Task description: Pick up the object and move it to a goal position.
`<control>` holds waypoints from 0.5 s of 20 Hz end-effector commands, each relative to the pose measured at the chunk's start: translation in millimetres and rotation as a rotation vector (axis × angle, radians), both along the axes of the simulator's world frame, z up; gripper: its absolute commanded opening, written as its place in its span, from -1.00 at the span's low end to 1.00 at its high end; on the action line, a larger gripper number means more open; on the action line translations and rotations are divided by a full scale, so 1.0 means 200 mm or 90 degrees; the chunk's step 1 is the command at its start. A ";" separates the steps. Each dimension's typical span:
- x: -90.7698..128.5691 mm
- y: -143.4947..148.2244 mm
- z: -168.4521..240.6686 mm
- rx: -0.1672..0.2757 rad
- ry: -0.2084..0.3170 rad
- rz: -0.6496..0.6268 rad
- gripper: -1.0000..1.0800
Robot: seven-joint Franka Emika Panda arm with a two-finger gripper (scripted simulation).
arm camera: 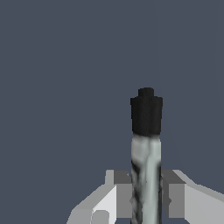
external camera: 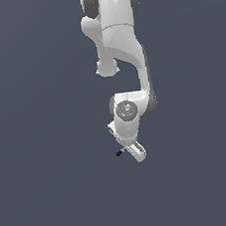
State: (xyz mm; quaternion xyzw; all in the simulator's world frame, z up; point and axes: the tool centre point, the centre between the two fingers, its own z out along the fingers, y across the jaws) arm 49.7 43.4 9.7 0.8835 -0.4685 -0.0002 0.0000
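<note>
Rod [arm camera: 146, 175] first: in the wrist view we see its grey mottled shaft running up between the two fingers [arm camera: 124, 194], ending in a black tip [arm camera: 146, 114] that points away from the camera. The finger pads sit tight against the shaft on either side, so we read the gripper [arm camera: 146, 194] as clamped on the rod, grasping it low on the grey part while the black end juts well clear of the pads. Beyond the tip we see only flat slate-blue background.

Moving out to the exterior view, we find the gripper [external camera: 131, 150] at the low end of the white arm [external camera: 123, 58], tilted toward the exterior view's right. The rod [external camera: 120, 152] shows here as a tiny dark sliver sticking out of the fingers toward the exterior view's left; it is too small for us to make out the shaft from the tip. The arm's links rise behind it to the upper edge of the picture, with dark joint caps showing at the wrist and the shoulder. Around the arm lies the same plain blue-grey field, and we cannot tell whether the rod is above a surface or resting near one.
</note>
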 end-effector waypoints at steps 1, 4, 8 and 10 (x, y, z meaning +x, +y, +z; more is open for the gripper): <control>0.00 0.00 0.00 0.000 0.000 0.000 -1.00; 0.00 0.00 0.00 0.000 0.000 0.000 -1.00; 0.00 0.00 0.01 0.000 0.000 0.000 -1.00; -0.01 0.00 0.03 0.000 0.000 0.000 -1.00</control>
